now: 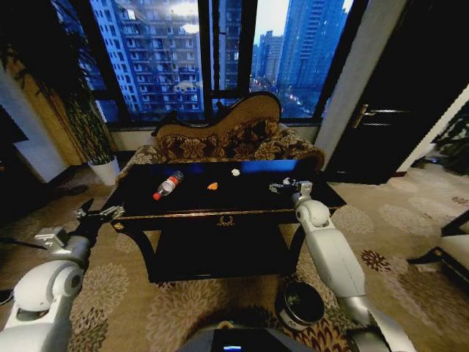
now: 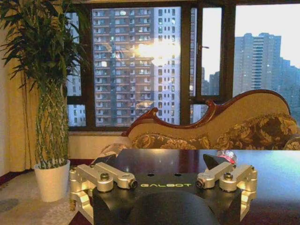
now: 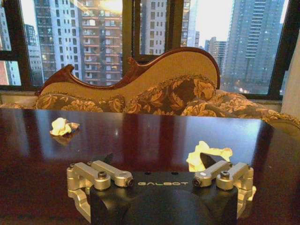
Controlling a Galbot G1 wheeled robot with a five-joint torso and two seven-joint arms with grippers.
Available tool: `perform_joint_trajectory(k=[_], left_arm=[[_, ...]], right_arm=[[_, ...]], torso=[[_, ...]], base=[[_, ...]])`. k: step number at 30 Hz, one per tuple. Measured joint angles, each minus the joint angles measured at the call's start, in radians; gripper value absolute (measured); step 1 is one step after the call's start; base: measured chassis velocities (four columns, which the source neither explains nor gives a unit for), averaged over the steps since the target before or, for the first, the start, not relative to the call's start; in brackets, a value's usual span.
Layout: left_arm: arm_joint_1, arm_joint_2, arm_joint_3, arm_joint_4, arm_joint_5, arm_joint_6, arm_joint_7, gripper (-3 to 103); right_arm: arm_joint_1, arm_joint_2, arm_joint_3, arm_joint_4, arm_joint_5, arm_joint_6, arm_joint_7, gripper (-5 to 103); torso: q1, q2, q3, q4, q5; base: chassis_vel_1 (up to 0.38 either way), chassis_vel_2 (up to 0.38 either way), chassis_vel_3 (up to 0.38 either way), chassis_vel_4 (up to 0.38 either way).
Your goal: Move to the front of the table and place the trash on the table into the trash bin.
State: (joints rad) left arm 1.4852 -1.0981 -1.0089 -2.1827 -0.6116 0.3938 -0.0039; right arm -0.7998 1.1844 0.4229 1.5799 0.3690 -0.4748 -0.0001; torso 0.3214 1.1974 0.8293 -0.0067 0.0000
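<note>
The black glossy table (image 1: 242, 199) stands before me with trash on its top. A clear bottle (image 1: 167, 185) with a red cap lies at the left. An orange scrap (image 1: 212, 186) and a small white bit (image 1: 235, 172) lie near the middle. My right gripper (image 1: 284, 185) hovers open over the table's right part. In the right wrist view a crumpled pale scrap (image 3: 208, 154) lies just ahead of the right gripper (image 3: 157, 159), another scrap (image 3: 63, 126) farther off. My left gripper (image 1: 100, 213) is open beside the table's left front corner, pointing forward, with the bottle off to its right. The black trash bin (image 1: 299, 304) stands on the carpet by my right arm.
A brown floral sofa (image 1: 227, 139) stands right behind the table, under the tall windows. A white plant pot (image 1: 105, 170) with a tall plant sits at the back left. A dark door (image 1: 396, 110) is at the right. Patterned carpet surrounds the table.
</note>
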Motion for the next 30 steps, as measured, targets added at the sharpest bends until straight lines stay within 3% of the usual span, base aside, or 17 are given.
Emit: perform_joint_trajectory(k=[16, 30], left_arm=[[0.004, 0.0, 0.002, 0.015, 0.001, -0.028, 0.008, 100], [0.004, -0.003, 0.008, 0.034, 0.001, -0.048, 0.008, 100]], right_arm=[[0.058, 0.031, -0.02, -0.082, -0.029, 0.023, 0.0, 100], [0.044, -0.006, 0.026, -0.023, 0.011, -0.001, 0.0, 100]], torso=[[0.0, 0.0, 0.0, 0.0001, -0.0001], [0.0, 0.0, 0.0, 0.0, 0.0]], base=[[0.0, 0.0, 0.0, 0.0], [0.0, 0.0, 0.0, 0.0]])
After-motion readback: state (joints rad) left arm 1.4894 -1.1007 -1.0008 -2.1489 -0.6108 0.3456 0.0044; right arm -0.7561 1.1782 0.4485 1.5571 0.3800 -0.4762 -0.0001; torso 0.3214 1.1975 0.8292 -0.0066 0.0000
